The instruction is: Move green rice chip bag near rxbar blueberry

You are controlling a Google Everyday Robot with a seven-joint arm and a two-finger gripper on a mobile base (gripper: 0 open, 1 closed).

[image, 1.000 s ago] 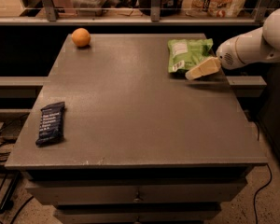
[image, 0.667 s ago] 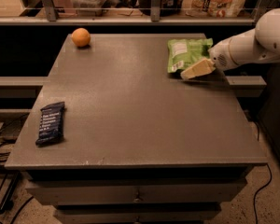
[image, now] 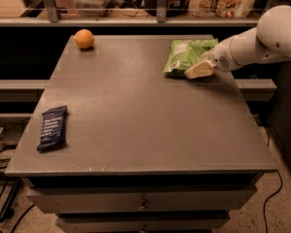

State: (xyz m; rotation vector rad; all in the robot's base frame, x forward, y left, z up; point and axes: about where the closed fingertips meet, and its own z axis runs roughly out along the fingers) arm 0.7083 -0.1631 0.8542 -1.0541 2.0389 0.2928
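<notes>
Gripper (image: 199,69), at green rice chip bag (image: 186,55) edge farthest from rxbar blueberry (image: 52,128), grasp not discernible, has shifted bag slightly barward; still well apart, move barely begun.

On the table (image: 150,115) the green rice chip bag (image: 184,52) lies far right, with the gripper (image: 200,70) at its near right edge. The orange (image: 84,39) sits in the far left corner. The rxbar blueberry (image: 52,128) lies front left, well apart from the bag.
</notes>
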